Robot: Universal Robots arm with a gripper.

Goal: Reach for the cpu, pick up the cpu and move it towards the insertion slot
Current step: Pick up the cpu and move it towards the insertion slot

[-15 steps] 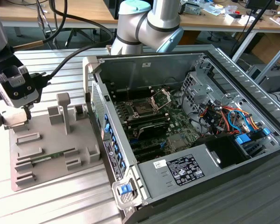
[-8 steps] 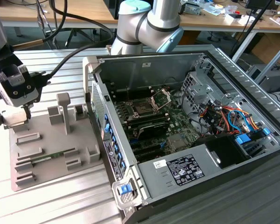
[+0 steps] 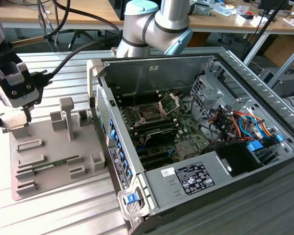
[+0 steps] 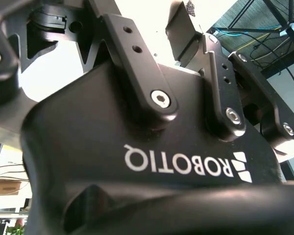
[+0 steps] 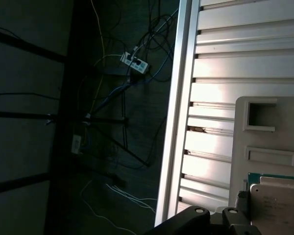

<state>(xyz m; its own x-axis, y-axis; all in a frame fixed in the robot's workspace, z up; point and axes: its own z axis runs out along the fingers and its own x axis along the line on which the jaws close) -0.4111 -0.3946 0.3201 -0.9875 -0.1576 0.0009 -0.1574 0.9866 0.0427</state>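
Gripper (image 3: 13, 120) over grey fixture (image 3: 51, 147), square cpu (image 5: 279, 205) flat — metal top showing, grip cannot be told

in the exterior view the claw (image 3: 15, 122) is partly cut by the picture's edge, and the cpu shows at its fingertips, below its body. in the first wrist view the cpu (image 5: 278, 210), just beside the claw, runs off the edge.

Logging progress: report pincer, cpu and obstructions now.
Pincer at cpu over grey fixture tray. Insertion slot uncovered inside computer case. Case wall stands between.
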